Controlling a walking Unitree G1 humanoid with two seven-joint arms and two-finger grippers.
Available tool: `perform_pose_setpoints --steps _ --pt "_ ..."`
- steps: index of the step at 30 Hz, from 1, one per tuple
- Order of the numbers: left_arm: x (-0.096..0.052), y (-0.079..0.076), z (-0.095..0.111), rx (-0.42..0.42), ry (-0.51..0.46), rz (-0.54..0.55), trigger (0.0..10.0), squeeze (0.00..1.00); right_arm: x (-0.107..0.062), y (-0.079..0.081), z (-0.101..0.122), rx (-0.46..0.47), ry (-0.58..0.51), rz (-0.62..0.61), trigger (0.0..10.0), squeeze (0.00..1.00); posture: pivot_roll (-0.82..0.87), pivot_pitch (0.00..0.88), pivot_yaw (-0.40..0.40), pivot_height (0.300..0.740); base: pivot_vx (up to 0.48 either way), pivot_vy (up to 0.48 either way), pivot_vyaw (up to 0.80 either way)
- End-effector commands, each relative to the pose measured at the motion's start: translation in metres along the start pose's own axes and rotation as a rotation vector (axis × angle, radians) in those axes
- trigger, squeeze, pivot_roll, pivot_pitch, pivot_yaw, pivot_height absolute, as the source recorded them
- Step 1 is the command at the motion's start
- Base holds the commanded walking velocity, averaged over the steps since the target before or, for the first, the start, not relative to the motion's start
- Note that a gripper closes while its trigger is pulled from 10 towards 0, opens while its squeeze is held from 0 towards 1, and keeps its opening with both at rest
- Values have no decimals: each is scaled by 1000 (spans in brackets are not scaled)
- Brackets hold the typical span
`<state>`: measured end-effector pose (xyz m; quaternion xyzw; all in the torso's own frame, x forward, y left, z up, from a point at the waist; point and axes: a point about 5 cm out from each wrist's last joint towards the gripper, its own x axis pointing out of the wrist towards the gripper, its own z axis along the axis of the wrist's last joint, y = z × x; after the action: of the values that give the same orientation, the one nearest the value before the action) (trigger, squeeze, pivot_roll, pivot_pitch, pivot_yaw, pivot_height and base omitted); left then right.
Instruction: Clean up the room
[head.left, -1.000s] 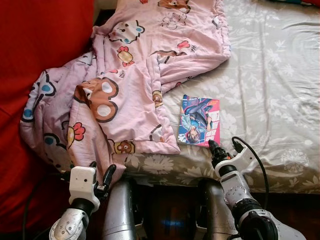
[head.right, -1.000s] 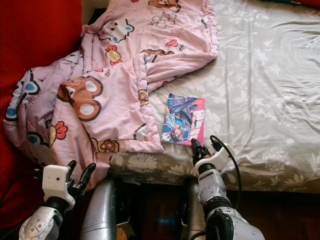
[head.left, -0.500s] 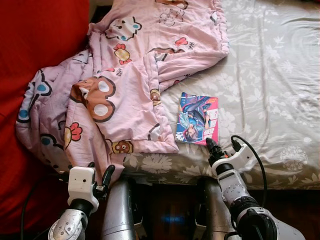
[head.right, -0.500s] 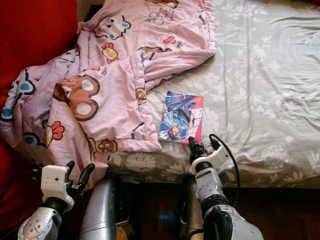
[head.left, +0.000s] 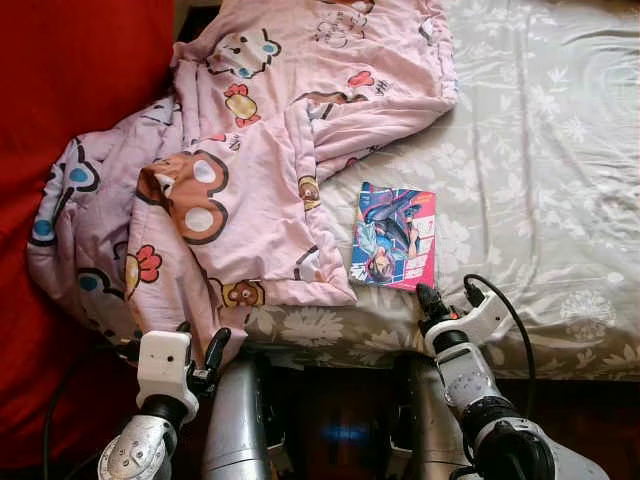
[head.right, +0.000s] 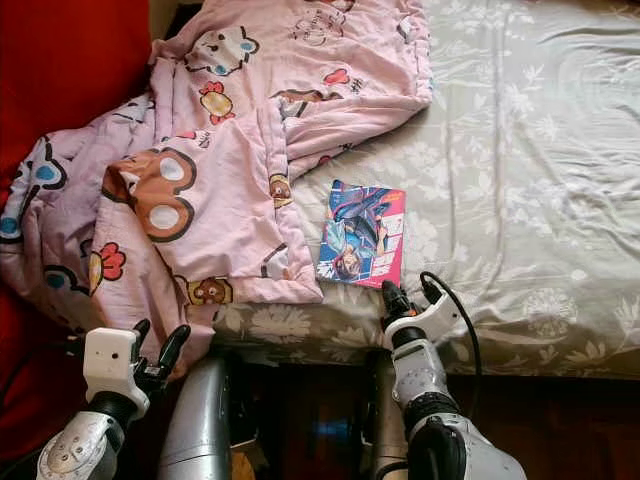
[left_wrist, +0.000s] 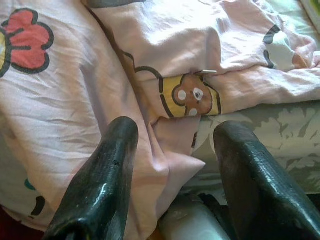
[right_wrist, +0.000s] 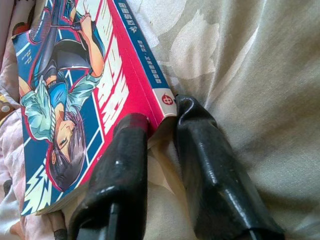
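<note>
A comic book (head.left: 393, 237) with a bright cover lies flat on the grey flowered bedsheet (head.left: 540, 150), next to a rumpled pink cartoon blanket (head.left: 250, 150). My right gripper (head.left: 428, 299) is at the book's near right corner. In the right wrist view the right gripper (right_wrist: 160, 115) is open by a narrow gap, one finger over the comic book (right_wrist: 75, 100) edge and the other on the sheet beside the spine. My left gripper (head.left: 200, 345) is open below the bed edge. The blanket (left_wrist: 75, 100) hangs just beyond its fingers (left_wrist: 110, 165).
A large red cloth (head.left: 70, 80) covers the left side, and the blanket spills over the bed's edge against it. Dark wooden floor (head.left: 340, 430) shows beneath the bed front between my arms. The sheet to the right of the book is bare.
The camera has shifted a little back from the bed. My right gripper's tips are still at the book's near corner. The left arm has stayed where it was.
</note>
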<state>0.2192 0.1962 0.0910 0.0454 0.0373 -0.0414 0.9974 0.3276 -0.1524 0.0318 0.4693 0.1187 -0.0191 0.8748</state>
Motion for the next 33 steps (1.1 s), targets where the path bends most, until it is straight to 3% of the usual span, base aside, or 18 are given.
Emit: perform_pose_setpoints --steps 1,7,12,19,21,26,28,30,33 --pt "-3 3 -7 20 37 7 10000 0 -7 -6 -23 15 87 -37 0 0 133 307 77 552 0 0 0" --pt "3 3 -8 18 33 8 10000 0 -2 1 -15 -20 59 7 0 0 116 289 75 552 0 0 0" --pt "14 0 -7 11 16 5 10000 0 4 18 -3 -159 0 115 0 0 86 257 68 552 0 0 0" --pt "24 -1 -6 6 0 5 10000 0 3 21 9 -172 -114 139 0 0 61 231 64 552 0 0 0" --pt "28 -2 -7 5 -5 4 10000 0 -5 14 10 -260 -162 111 0 0 43 209 59 552 0 0 0" --pt "33 -3 -8 3 -8 5 10000 0 -13 5 2 -269 -155 86 0 0 23 190 47 552 0 0 0" --pt "36 -4 -9 0 -15 7 10000 0 -34 -12 -15 -254 -142 62 0 0 13 181 40 552 0 0 0" --pt "37 -5 -10 -2 -16 7 10000 0 -44 -21 -15 -256 -186 22 0 0 11 178 40 552 0 0 0" --pt "38 -7 -11 -4 -16 7 10000 0 -59 -48 -7 -208 -277 -182 0 0 1 173 37 552 0 0 0"
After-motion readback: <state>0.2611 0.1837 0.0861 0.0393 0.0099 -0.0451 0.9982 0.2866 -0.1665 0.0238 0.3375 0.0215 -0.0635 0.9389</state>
